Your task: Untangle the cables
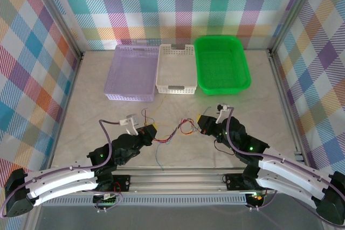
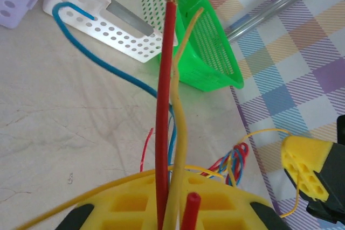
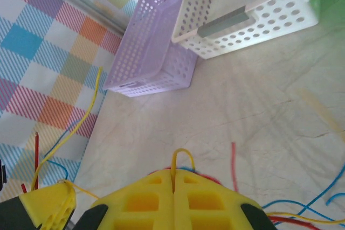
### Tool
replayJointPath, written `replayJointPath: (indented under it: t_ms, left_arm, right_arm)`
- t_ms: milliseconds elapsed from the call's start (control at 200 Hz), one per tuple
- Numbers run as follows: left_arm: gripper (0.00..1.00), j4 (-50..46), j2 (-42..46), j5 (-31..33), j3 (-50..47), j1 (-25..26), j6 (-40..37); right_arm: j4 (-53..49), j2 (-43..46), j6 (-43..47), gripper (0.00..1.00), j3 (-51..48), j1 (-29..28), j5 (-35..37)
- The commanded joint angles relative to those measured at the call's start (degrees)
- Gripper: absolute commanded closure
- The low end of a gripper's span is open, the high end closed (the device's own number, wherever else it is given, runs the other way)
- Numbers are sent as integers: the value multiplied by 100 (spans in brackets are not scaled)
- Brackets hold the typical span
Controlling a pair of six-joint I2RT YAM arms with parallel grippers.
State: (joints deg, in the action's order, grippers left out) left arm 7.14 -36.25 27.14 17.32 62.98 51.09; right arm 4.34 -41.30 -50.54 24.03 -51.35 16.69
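The cables point(image 1: 175, 129) are a small tangle of thin red, yellow and blue wires strung between my two grippers over the near middle of the table. My left gripper point(image 1: 148, 131) is shut on them. In the left wrist view a red wire point(image 2: 164, 90) and a yellow wire point(image 2: 181, 95) rise from between its yellow fingers point(image 2: 124, 203), and the knot point(image 2: 235, 162) hangs to the right. My right gripper point(image 1: 204, 124) is shut too, with a yellow wire loop point(image 3: 182, 154) pinched in its closed jaws. One blue-grey wire point(image 1: 157, 154) trails toward the near edge.
Three baskets stand in a row at the back: purple point(image 1: 132, 74), white point(image 1: 175, 68) and green point(image 1: 222, 63). A metal rail point(image 1: 178, 179) runs along the near edge between the arm bases. Checked walls enclose the table on three sides.
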Motion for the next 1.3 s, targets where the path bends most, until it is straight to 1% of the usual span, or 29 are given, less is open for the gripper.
replayJointPath:
  t_ms: [0, 30, 125, 185, 230, 355, 395, 465, 560, 640, 800, 915, 1005, 1155, 1230, 1295]
  left_arm:
    - [95, 25, -21, 174, -16, 39, 40]
    - [100, -3, -38, 189, 10, 39, 26]
    - [100, -42, -81, 231, 102, 39, -29]
    - [100, -37, -118, 223, 152, 39, -71]
    - [100, -87, -152, 237, 207, 39, -110]
    - [100, -570, -116, 444, 382, 40, -138]
    - [100, -733, -57, 523, 410, 39, -151]
    - [100, -1072, 79, 715, 451, 39, -169]
    - [100, -1582, 279, 985, 530, 5, -212]
    - [100, -1880, 434, 989, 578, -55, -308]
    - [100, -2658, 633, 959, 712, -258, -394]
    - [100, -2945, 757, 911, 729, -440, -409]
    - [100, -3084, 717, 883, 755, -609, -416]
    - [100, -3261, 428, 820, 855, -905, -552]
    - [100, -3291, 268, 770, 913, -1071, -639]
    - [100, -3201, 147, 650, 922, -1233, -720]
  right_arm:
    - [-71, 113, 97, 100, 49, -11, 293]
    - [-91, 126, 110, 100, 56, -7, 276]
    - [-256, 12, 284, 100, 197, -6, 87]
    - [-794, -254, 359, 100, 547, -7, -37]
    - [-866, -329, 333, 100, 594, -7, -111]
    - [-1336, 233, 482, 100, 595, 68, 472]
    - [-1588, 446, 625, 100, 707, 205, 506]
    - [-2164, 559, 783, 100, 1069, 534, 431]
    - [-2887, 545, 920, 100, 1571, 1208, -61]
    - [-3323, 469, 1040, 100, 1918, 1911, -628]
    - [-3828, 273, 1295, 100, 2493, 2777, -1179]
    - [-4082, 169, 1442, 100, 2938, 3124, -1316]
    - [-4315, 85, 1582, 100, 3332, 3264, -1216]
    - [-4860, -182, 1915, 100, 4185, 3513, -1005]
    - [-5072, -325, 2089, 100, 4585, 3665, -1144]
    - [-5217, -447, 2198, 100, 4907, 3685, -1234]
